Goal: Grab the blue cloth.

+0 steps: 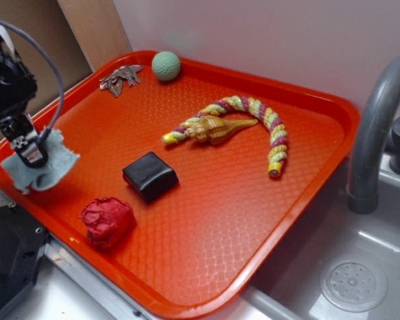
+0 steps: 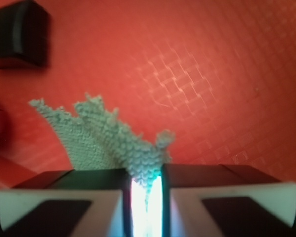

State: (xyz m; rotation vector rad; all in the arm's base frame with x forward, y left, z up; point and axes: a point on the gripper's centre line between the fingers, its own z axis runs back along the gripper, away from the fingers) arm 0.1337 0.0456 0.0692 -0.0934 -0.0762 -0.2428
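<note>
Black robot arm at far left of the exterior view, wrist angled downward, grey cable looping over it. Hand (image 1: 32,155) pointing down, fingers (image 2: 64,197) drawn close together with only a narrow gap, pinching a fold of the blue cloth (image 1: 53,167) between them. Clamped firmly, seen from the wrist view.

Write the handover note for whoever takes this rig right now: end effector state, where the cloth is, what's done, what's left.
End effector: shut on the blue cloth, fabric pinched between its fingers, at the left edge of the red tray.
Cloth: gathered upward into the grip in the wrist view; whether any of it touches the tray cannot be told.
Nearby: black block and red fabric ball, both apart from the cloth.
Done: cloth gripped.
Left: confirm the hold is secure.
</note>
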